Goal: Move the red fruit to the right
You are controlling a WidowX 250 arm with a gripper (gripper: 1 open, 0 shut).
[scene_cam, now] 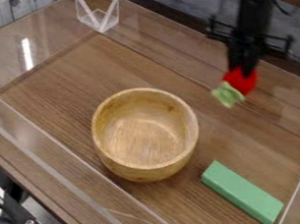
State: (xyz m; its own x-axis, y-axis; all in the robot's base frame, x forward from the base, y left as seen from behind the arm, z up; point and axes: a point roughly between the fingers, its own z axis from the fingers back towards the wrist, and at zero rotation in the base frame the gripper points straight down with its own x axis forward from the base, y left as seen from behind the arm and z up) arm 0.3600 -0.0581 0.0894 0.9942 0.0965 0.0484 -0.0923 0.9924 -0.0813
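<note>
Gripper at upper right of the frame, pointing down, fingers clamped on the red fruit. The fruit's green cap hangs at its lower left, blurred; the fingertips are hard to separate from the fruit. The top of the arm is cut off by the frame edge. Wooden bowl sits at centre on the table, well apart from the fruit. Green block lies at lower right. A clear wall rims the table, barely visible.
</note>
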